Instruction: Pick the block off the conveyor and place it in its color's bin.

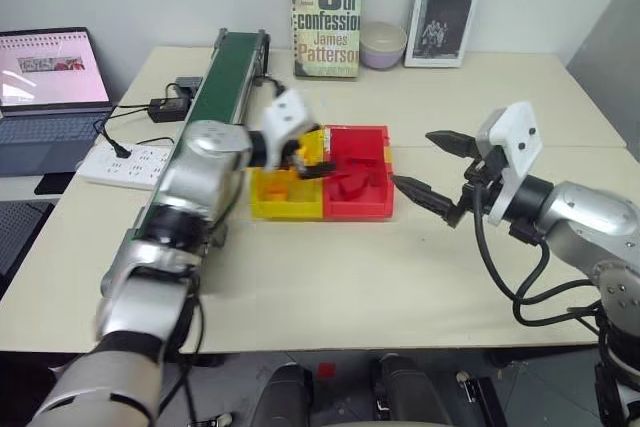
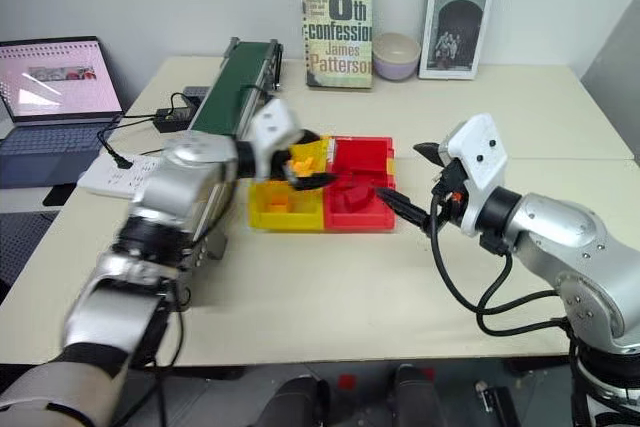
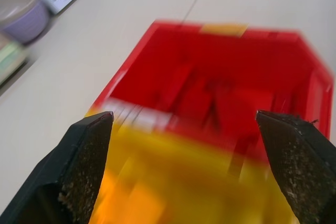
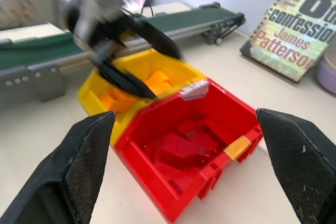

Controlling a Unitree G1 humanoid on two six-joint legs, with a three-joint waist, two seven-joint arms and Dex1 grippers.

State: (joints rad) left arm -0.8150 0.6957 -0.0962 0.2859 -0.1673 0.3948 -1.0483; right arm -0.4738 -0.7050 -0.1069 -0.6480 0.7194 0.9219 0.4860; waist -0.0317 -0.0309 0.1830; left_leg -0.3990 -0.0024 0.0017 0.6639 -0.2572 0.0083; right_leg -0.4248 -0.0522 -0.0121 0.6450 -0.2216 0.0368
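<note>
The left gripper [image 2: 312, 159] hangs over the yellow bin [image 1: 283, 199], its fingers spread wide apart with nothing between them. The right gripper [image 1: 432, 163], at about 3 o'clock from the bins, is also spread wide and empty, pointing toward the red bin [image 1: 358, 201].

Red blocks [image 4: 181, 148] lie piled in the red bin; which of them is the task's block I cannot tell. Orange blocks [image 4: 157, 82] lie in the yellow bin, which touches the red bin at its 9 o'clock side. Both bins sit on the table [image 1: 330, 277].

The conveyor [image 1: 222, 72] runs from about 7 o'clock to 12 o'clock just beside the yellow bin, on the side away from the red one. Beyond the bins, at 12 o'clock, two books [image 1: 325, 15] stand against the wall with a bowl [image 1: 383, 45] between them. A laptop [image 1: 48, 82] and a power strip [image 1: 125, 162] are at 9 o'clock from the conveyor.
</note>
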